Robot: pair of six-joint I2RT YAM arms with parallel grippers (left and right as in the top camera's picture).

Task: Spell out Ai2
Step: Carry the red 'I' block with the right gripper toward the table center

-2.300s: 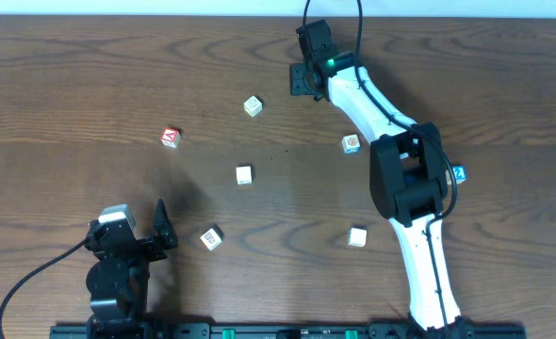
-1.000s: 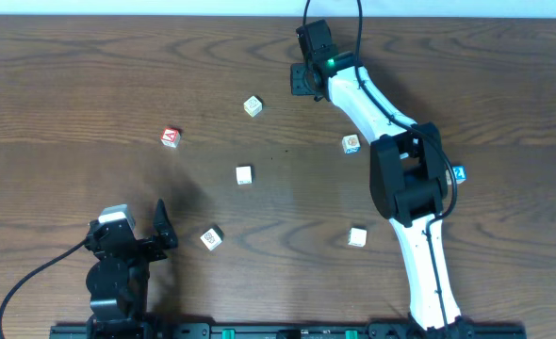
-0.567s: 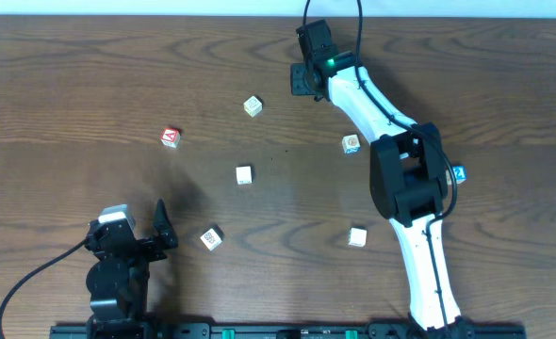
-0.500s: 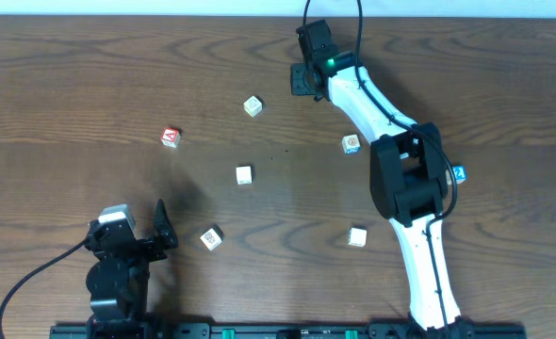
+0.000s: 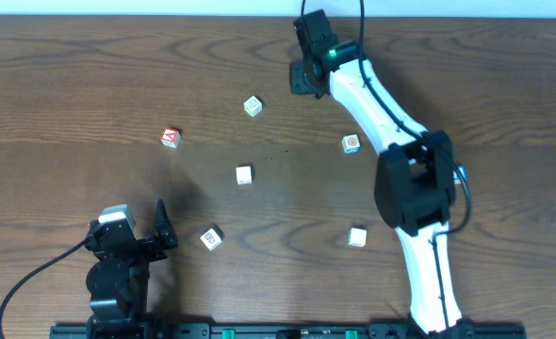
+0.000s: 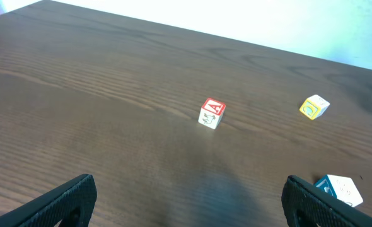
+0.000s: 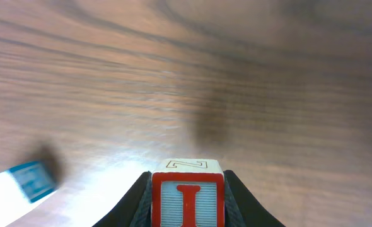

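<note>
My right gripper (image 7: 187, 217) is shut on a wooden block (image 7: 187, 194) with a red I on its near face and a Z outline on top, held just above the table. In the overhead view that gripper (image 5: 304, 79) is at the far middle of the table, with the block hidden under it. A red A block (image 5: 170, 137) lies at the left and also shows in the left wrist view (image 6: 212, 113). My left gripper (image 6: 195, 211) is open and empty near the front left edge (image 5: 154, 237).
Other loose blocks lie around: a yellow one (image 5: 252, 105), a white one (image 5: 244, 174), one near my left gripper (image 5: 211, 238), an orange-marked one (image 5: 351, 143), a white one (image 5: 356, 236) and a blue one (image 5: 460, 174) by the right arm. A blurred blue block (image 7: 33, 180) lies left of the held block.
The right arm has shifted: its gripper moved slightly toward the far edge and its elbow swung right. The left arm and loose blocks have not moved.
</note>
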